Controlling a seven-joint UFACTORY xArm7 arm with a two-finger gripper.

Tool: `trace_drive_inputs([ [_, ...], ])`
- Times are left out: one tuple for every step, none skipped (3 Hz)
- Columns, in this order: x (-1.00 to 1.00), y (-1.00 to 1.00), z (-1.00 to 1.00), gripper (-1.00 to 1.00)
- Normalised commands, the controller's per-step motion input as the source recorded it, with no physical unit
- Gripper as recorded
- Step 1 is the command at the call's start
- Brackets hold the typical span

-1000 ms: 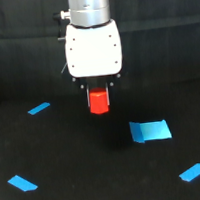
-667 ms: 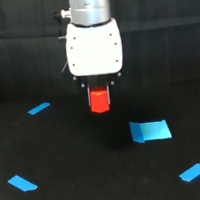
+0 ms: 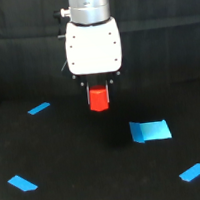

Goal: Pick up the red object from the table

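The red object [image 3: 98, 99] is a small red-orange block held between the dark fingers under the white gripper body [image 3: 93, 47]. My gripper [image 3: 98, 92] is shut on it and holds it above the black table [image 3: 84, 160], near the middle of the exterior view. The block's upper part is visible between the fingers.
Blue tape pieces lie on the table: a strip at the left [image 3: 38, 108], a larger square at the right [image 3: 151, 130], one at the lower left [image 3: 22, 183] and one at the lower right [image 3: 193, 172]. A black cloth backdrop [image 3: 11, 47] hangs behind.
The gripper has risen slightly with the red object in it.
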Motion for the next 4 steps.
trace_drive_inputs([
  [0.03,0.08,0.04,-1.00],
  [0.06,0.06,-0.03,-1.00],
  [0.15,-0.02,0.06,-0.99],
  [0.06,-0.03,0.02,-0.87],
])
